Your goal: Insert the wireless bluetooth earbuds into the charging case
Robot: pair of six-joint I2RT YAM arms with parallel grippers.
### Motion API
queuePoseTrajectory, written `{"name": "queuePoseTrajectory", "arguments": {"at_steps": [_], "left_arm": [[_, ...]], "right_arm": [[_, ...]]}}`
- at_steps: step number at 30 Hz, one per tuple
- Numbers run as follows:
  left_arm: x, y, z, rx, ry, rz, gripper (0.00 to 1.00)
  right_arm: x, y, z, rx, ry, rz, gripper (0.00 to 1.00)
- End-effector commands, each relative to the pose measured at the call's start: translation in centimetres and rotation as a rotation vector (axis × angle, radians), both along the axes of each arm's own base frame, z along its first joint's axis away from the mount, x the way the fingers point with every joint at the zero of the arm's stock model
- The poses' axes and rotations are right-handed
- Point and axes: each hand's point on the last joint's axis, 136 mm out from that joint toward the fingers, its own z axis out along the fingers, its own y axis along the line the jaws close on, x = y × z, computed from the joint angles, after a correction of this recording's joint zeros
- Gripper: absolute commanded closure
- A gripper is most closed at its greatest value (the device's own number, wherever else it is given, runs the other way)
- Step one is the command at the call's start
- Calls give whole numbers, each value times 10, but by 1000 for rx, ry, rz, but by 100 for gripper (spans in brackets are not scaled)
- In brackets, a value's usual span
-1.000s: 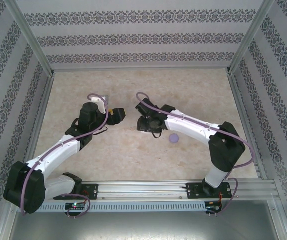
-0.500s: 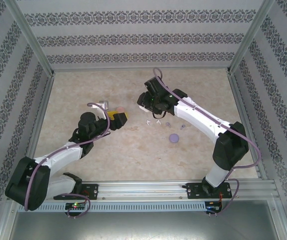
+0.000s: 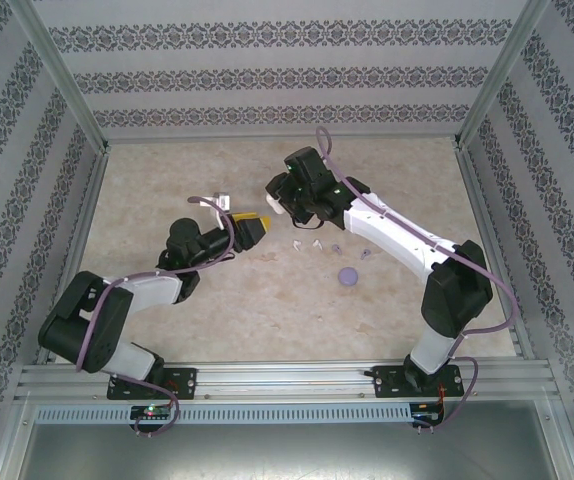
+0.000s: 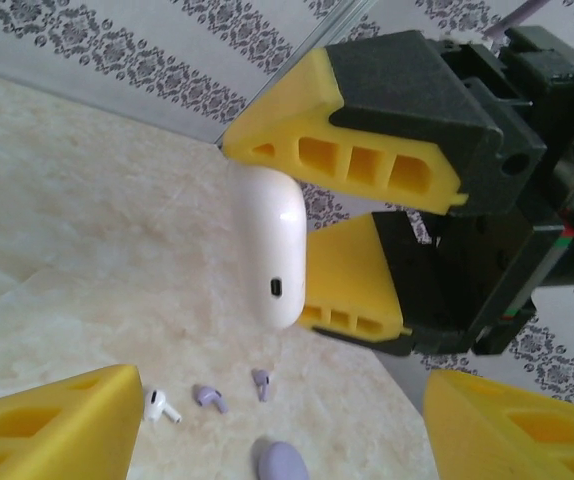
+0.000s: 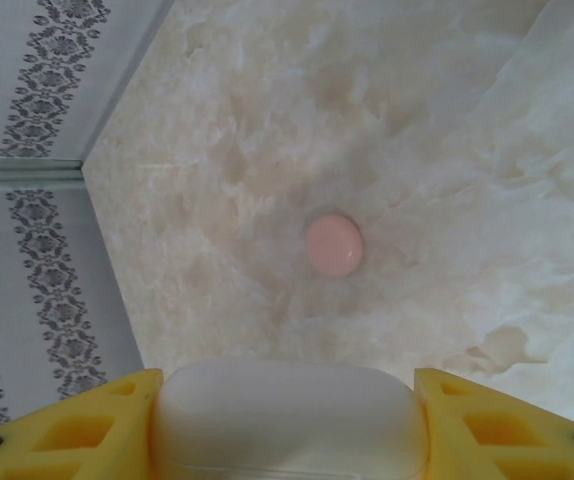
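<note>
My right gripper (image 3: 279, 197) is raised over the middle of the table, shut on the white charging case (image 5: 287, 420) across its width. From the left wrist view the same white case (image 4: 275, 245) hangs upright between the right gripper's yellow fingers (image 4: 367, 150), its charging port facing me. My left gripper (image 4: 282, 400) points at it from the left, open with nothing between its fingers. On the table below lie two white earbuds (image 4: 162, 405) and two pale purple earbuds (image 4: 210, 398), (image 4: 261, 383). From above, the earbuds (image 3: 316, 243) form a loose row.
A closed purple case (image 3: 347, 275) lies just in front of the earbuds. A closed pink case (image 5: 334, 244) sits on the marble table beyond the right gripper. Patterned walls and metal posts ring the table (image 3: 407, 180).
The right gripper has risen off the table with the white case and moved forward and slightly left. The left arm has swung its gripper to the right, toward the case, and its jaws have narrowed slightly.
</note>
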Motion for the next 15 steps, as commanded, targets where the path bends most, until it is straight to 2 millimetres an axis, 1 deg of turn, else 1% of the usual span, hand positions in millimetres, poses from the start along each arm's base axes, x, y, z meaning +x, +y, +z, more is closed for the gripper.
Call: {"name": "queuePoseTrajectory", "arguments": {"at_steps": [1,7,11,15], "left_arm": [[-2,-12,36,-76,-114,-53,28],[8,-18,36,-83,-117,-53,33],[14,-19,37,-82,-125,-41,37],[20,-21,40,-79,-135,-34,44]], "right_arm": [[-1,9,14,79,-12,-21,63],[-7,18,18,104,-14,1,63],[-11,18,20,110,-17,10,63],[-15,17,18,114,-12,12,63]]}}
